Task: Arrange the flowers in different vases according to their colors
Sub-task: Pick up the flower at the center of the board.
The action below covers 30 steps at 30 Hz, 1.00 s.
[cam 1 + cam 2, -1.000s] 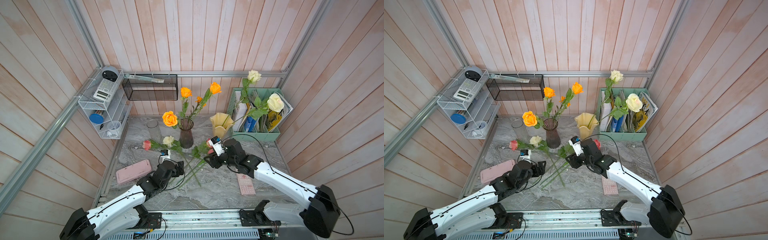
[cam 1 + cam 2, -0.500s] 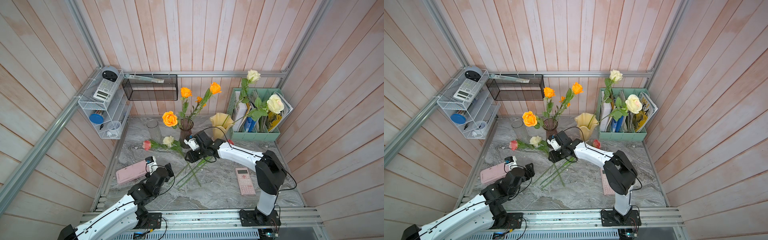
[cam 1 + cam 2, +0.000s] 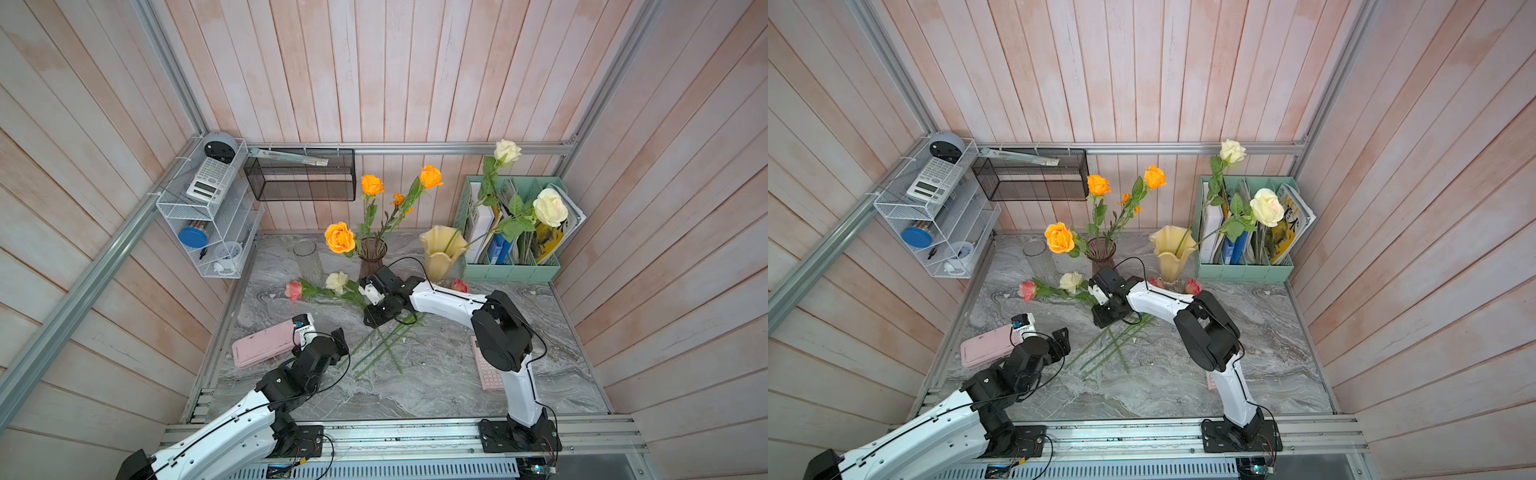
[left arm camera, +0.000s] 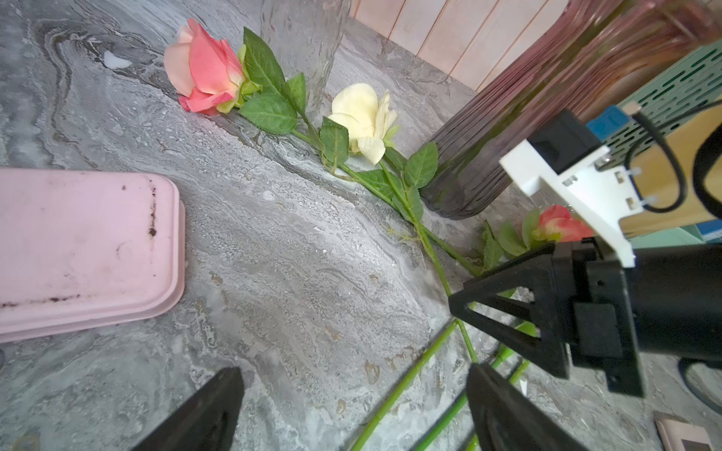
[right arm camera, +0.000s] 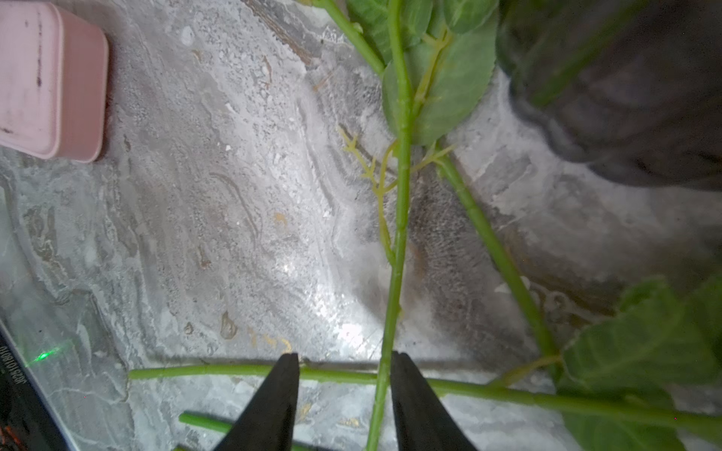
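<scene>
The right hand (image 5: 344, 359) is down at the counter (image 3: 436, 386), fingers apart and straddling one green stem (image 5: 398, 234) that sits hard against one finger; nothing is clamped yet. First trouble spot: a second stem (image 5: 234, 371) crosses right under those tips, so a squeeze here could catch both and haul two flowers up together; the leaves further along look ready to snag too. I cannot tell whether the straddled stem belongs to the pink rose (image 3: 293, 289) or the cream rose (image 3: 336, 281); both lie flat with their stems converging here, and a wrong pick puts a colour in the wrong vase. The purple vase (image 3: 372, 257), holding the orange roses (image 3: 340, 237), stands just beside the hand; a careless lift might clip it and tip it. The clear vase (image 3: 308, 259) looks empty, just beyond the lying heads; the yellow vase (image 3: 440, 253) carries cream roses (image 3: 549, 206); another pink rose (image 3: 459, 285) lies tucked behind the right arm. The left hand (image 4: 353, 371) hangs wide open and empty near the pink case (image 3: 264, 344), out of the tangle.
</scene>
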{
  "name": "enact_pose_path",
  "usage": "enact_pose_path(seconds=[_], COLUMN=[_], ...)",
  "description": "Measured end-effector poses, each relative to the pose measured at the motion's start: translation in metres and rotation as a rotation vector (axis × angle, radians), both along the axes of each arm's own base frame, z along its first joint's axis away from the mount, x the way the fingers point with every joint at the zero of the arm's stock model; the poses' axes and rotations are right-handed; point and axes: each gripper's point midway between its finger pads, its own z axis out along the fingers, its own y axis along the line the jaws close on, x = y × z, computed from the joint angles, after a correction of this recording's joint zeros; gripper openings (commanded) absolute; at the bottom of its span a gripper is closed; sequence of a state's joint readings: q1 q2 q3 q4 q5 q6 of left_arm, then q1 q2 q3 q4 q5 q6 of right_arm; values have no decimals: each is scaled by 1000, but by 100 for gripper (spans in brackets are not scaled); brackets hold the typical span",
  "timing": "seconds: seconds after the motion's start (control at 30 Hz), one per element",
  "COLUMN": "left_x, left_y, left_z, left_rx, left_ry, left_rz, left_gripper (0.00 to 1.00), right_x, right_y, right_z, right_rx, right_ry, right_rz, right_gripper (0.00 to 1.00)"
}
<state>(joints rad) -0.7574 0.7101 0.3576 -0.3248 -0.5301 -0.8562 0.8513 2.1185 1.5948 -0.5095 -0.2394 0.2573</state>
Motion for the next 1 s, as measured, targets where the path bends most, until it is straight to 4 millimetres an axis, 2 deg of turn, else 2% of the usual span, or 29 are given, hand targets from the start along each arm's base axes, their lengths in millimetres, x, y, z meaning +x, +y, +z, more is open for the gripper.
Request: enact_pose_path(seconds=[0.37,0.57,0.67,0.83,1.0], left_x=[-1,-1,-1,-2,-5], left_y=[0,1,1,2,5], left_z=[6,10,12,11,12], left_rx=[-12,-19,-21,-14,-2], left_ry=[-26,-39,-44,-42,-43], left_rz=[-10,-13,-14,-17,-19], left_gripper=[95,95,95,95,95], right_x=[14,17,16,12,4], right_y=[0,2,3,6,10], right_z=[-26,-28,-30,-31,-30], right_rx=[-100,-149,-178,-222,-243], right_ry=[-25,-62,-87,-115,-120], right_rz=[10,32,43,69,101], right_gripper=[39,36,30,14,6])
